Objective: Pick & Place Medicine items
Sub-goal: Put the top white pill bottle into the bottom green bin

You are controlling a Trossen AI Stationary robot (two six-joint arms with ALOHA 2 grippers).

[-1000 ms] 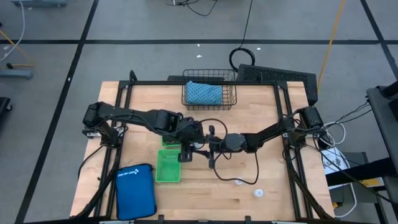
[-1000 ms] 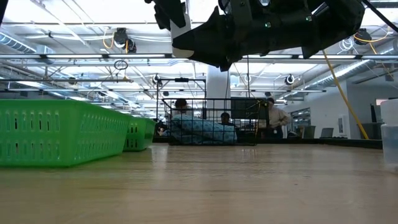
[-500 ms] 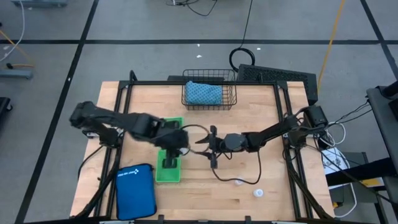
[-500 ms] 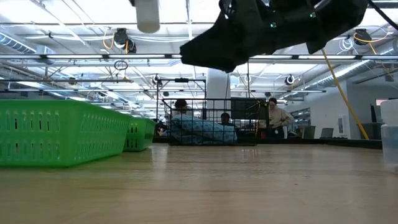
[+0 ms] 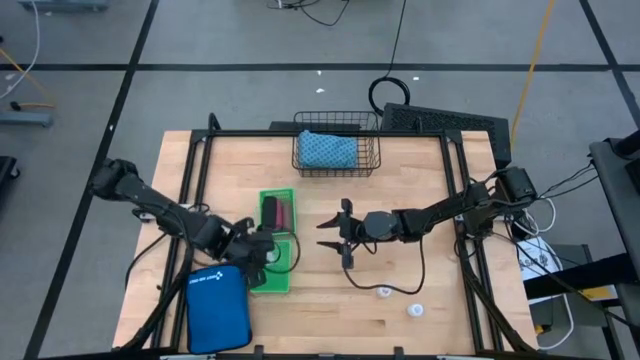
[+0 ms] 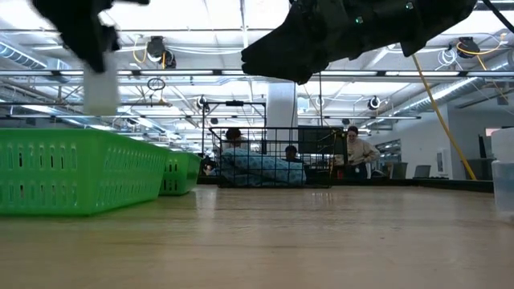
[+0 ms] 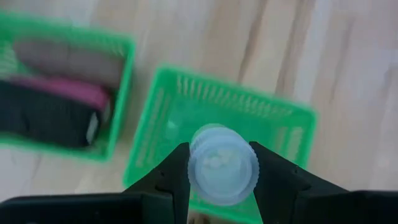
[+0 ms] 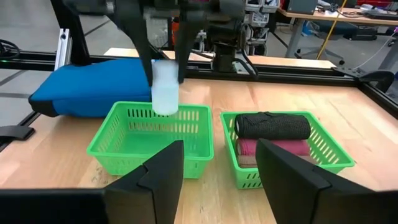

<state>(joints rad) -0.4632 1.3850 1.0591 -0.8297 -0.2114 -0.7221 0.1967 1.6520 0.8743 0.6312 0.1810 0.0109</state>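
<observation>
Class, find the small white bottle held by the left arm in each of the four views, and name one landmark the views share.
High view: hidden under the left gripper.
Low view: white bottle, upper left.
Left wrist view: bottle between the jaws, over the empty green basket.
Right wrist view: bottle above that basket.
Shared landmark: the empty green basket.

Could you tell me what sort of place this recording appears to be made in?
Probably a robotics lab or workshop: a wooden table in a black frame, an open hall with ceiling lights and ducts, and people at desks behind the wire basket.
</observation>
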